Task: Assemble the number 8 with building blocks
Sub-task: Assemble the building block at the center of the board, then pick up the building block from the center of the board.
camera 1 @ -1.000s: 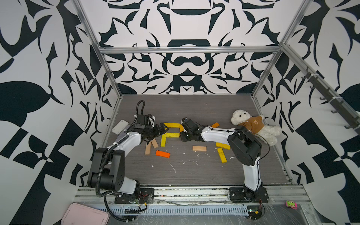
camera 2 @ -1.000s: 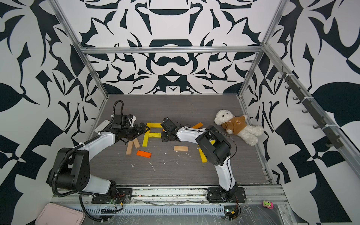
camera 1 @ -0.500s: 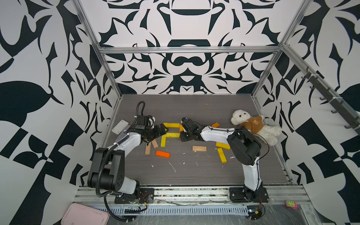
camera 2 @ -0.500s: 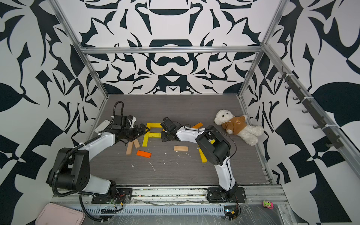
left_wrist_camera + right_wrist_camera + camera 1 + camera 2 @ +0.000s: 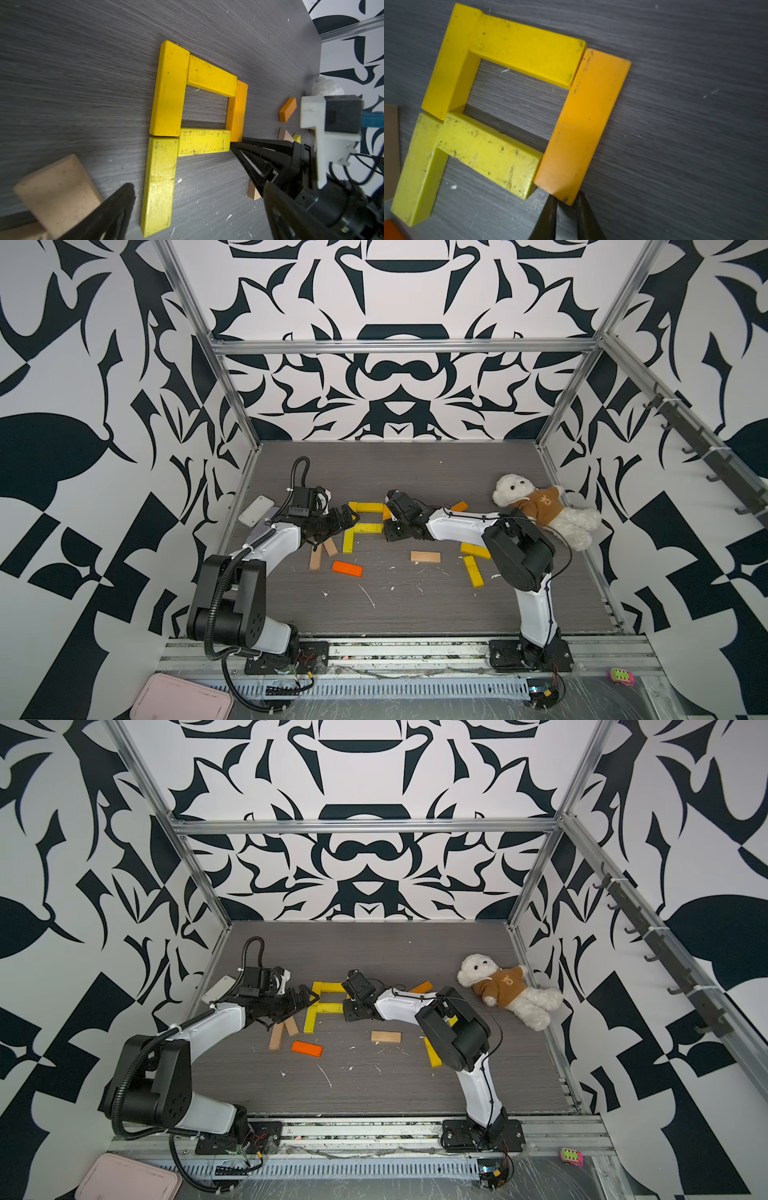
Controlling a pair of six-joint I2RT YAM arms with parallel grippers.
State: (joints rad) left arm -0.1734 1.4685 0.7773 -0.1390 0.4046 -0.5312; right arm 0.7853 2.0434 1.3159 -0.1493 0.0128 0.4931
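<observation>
Partly built figure 8 on the counter [image 5: 415, 605], with both arms close to it. The upper loop is lying closed: an upper left yellow plank [image 5: 450, 62], a top yellow plank [image 5: 527, 49], an orange plank [image 5: 583, 124] as the right side, and a middle yellow plank [image 5: 488, 151]. A lower left yellow plank [image 5: 417, 170] is starting the lower loop, which is lacking its bottom bar and right side.

The right jaws are standing nearly together and grasping nothing. Their fingertips [image 5: 550, 205] are meeting the near end of the orange plank. The left jaws are standing fully released and empty, flanking the lower left yellow plank, with a tan plank [image 5: 58, 193] just beside one finger.

Likely faults, as judged from this layout:
- The narrow fingertips are bearing on one corner of the orange plank, so an off-centre push is likely to swing it, opening the joint at the top yellow plank.
- A push that runs too far is likely to carry the middle yellow plank sideways and shift the left column.
- The spread left jaws are risking a knock to the lower left yellow plank or a drag of the tan plank into the figure.

Spare planks, among them a loose tan plank [image 5: 425, 557], are lying apart from the figure.
</observation>
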